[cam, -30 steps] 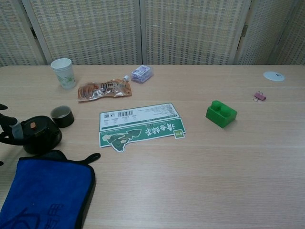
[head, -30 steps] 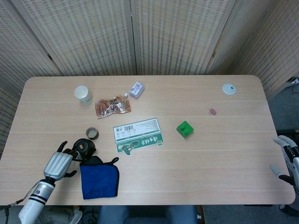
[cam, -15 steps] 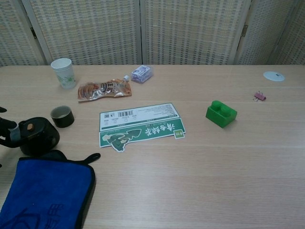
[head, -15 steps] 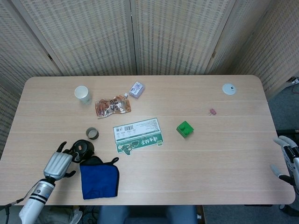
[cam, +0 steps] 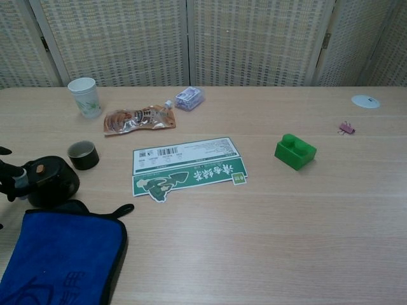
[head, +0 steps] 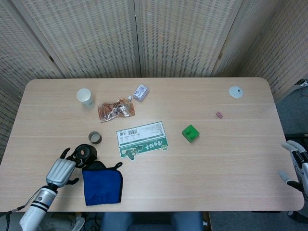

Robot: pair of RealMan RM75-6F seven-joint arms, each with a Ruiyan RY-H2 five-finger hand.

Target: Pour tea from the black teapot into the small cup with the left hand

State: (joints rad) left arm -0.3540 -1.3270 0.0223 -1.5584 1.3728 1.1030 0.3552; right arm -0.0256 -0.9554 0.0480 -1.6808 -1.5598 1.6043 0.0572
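The black teapot (head: pixel 85 154) stands on the table at the front left, just behind a blue cloth; the chest view shows it too (cam: pixel 51 180). My left hand (head: pixel 61 170) is at its left side, with dark fingers (cam: pixel 9 180) half open at the handle. The small dark cup (head: pixel 95 137) stands upright just behind and to the right of the teapot (cam: pixel 82 154), a short gap between them. My right hand (head: pixel 296 160) hangs at the table's right edge, fingers apart, holding nothing.
A blue cloth (head: pixel 101 183) lies right in front of the teapot. A green-and-white card (head: pixel 142 139), a snack pouch (head: pixel 115 109), a white paper cup (head: pixel 84 97), a small packet (head: pixel 140 91) and a green block (head: pixel 190 133) lie further back and right.
The teapot has slid a little to the left and towards the front together with my left hand. The right hand has not moved.
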